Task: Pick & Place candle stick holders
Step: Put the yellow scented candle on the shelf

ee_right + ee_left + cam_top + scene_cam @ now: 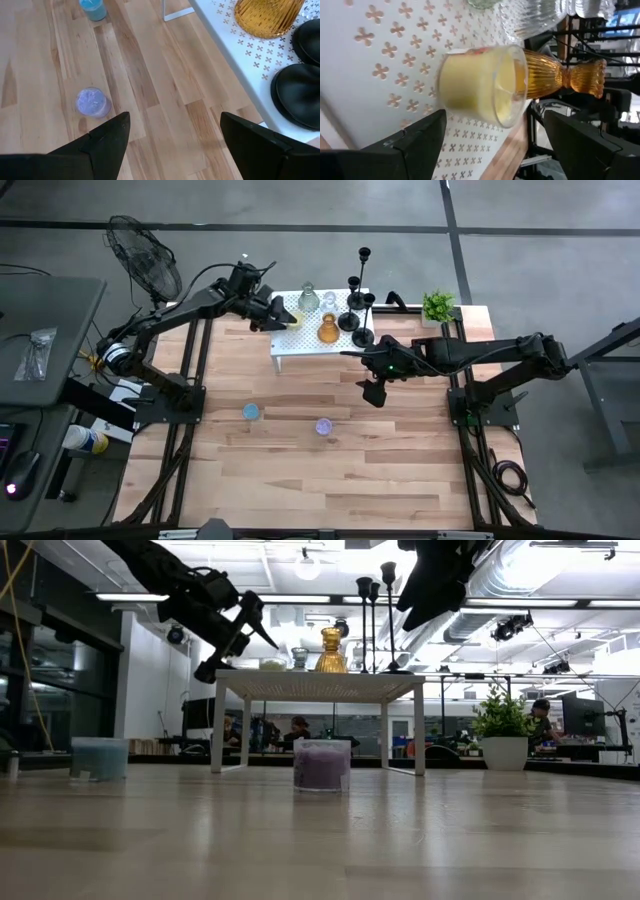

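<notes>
The left gripper [283, 317] stands wide open with the small pale-yellow glass candle holder [482, 82] between its fingers, apparently not yet gripped, on the white perforated stand [300, 348]. It should close squarely and lift straight up, since the ribbed amber glass holder [560, 80] stands just beyond. The right gripper [372, 392], also open and empty, hovers above the wooden table [330, 480].

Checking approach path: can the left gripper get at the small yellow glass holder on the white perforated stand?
Probably yes. The left gripper is open, the small yellow glass holder lies straight ahead between its fingers; the amber ribbed glass candlestick stands close behind.
</notes>
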Robot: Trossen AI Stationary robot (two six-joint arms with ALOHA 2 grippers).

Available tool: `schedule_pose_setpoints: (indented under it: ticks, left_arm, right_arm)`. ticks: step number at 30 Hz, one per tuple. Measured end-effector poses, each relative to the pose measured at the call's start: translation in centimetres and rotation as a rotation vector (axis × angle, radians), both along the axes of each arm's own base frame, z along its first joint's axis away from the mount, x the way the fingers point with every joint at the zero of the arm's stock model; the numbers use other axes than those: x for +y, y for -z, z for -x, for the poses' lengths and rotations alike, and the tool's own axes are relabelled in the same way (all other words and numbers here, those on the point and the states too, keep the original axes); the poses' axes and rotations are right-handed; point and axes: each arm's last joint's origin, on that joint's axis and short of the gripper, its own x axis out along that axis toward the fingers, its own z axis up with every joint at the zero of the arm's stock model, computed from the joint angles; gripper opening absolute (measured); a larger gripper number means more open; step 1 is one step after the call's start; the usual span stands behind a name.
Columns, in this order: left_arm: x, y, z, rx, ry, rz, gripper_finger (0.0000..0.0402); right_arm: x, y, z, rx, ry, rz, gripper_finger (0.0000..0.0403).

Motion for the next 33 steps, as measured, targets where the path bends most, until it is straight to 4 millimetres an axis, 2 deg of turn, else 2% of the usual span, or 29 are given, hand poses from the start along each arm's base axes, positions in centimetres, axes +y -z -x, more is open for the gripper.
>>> schedule_pose_setpoints:
  ticks: [9,15,19,24,28,33]
  left_arm:
    - [-0.4,-0.4,0.2,-0.039,0.105,-0.076,0.0328]
    - [-1.3,-2.0,1.0,-0.065,0.152,-0.201,0.0328]
    - [-2.0,-2.1,1.9,0.017,0.190,-0.330,0.0313]
    - [-2.1,-1.6,2.7,0.210,0.248,-0.575,0.0252]
    - [-1.9,-1.6,2.8,0.294,0.333,-0.789,0.0180]
    - [-1.8,-1.7,2.6,0.342,0.408,-0.951,0.0088]
  right_arm:
    - [0.0,0.0,0.0,0.000,0.002,-0.002,0.0303]
    - [0.0,0.0,0.0,-0.001,0.016,-0.017,0.0303]
    - [0.0,0.0,0.0,-0.001,0.016,-0.017,0.0303]
    - [0.0,0.0,0.0,0.000,0.017,-0.014,0.0303]
    - [0.0,0.0,0.0,0.000,0.017,-0.014,0.0302]
    - [0.0,0.0,0.0,0.000,0.020,-0.017,0.0302]
